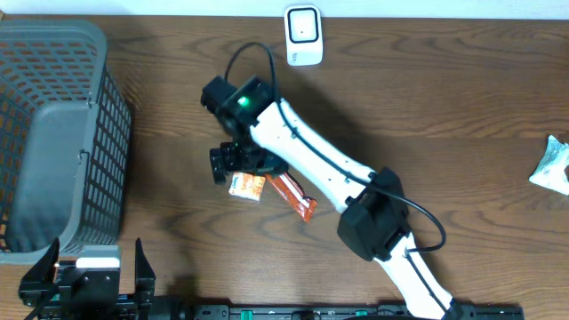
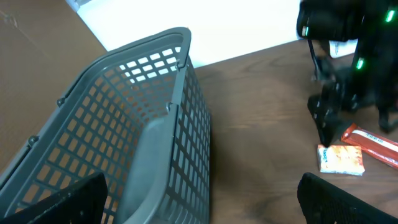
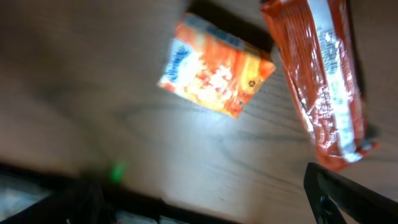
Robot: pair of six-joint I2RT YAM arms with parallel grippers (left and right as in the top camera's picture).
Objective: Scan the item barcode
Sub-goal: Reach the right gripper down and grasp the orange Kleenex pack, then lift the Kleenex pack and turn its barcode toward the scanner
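Note:
Two items lie mid-table: a small orange-and-white packet (image 1: pixel 248 186) (image 3: pixel 214 74) (image 2: pixel 341 159) and a long orange wrapper (image 1: pixel 295 196) (image 3: pixel 323 81) (image 2: pixel 374 145) just right of it. A white scanner (image 1: pixel 303 36) stands at the far edge. My right gripper (image 1: pixel 236 163) (image 3: pixel 205 205) hovers open just beyond the small packet, touching neither item, with nothing between its fingers (image 3: pixel 348 199). My left gripper (image 1: pixel 89 277) (image 2: pixel 205 205) sits open at the near left edge beside the basket, holding nothing.
A grey mesh basket (image 1: pixel 53 133) (image 2: pixel 124 124) fills the left side of the table. A crumpled white packet (image 1: pixel 553 165) lies at the right edge. The right arm (image 1: pixel 338 173) stretches diagonally from the near right to the centre.

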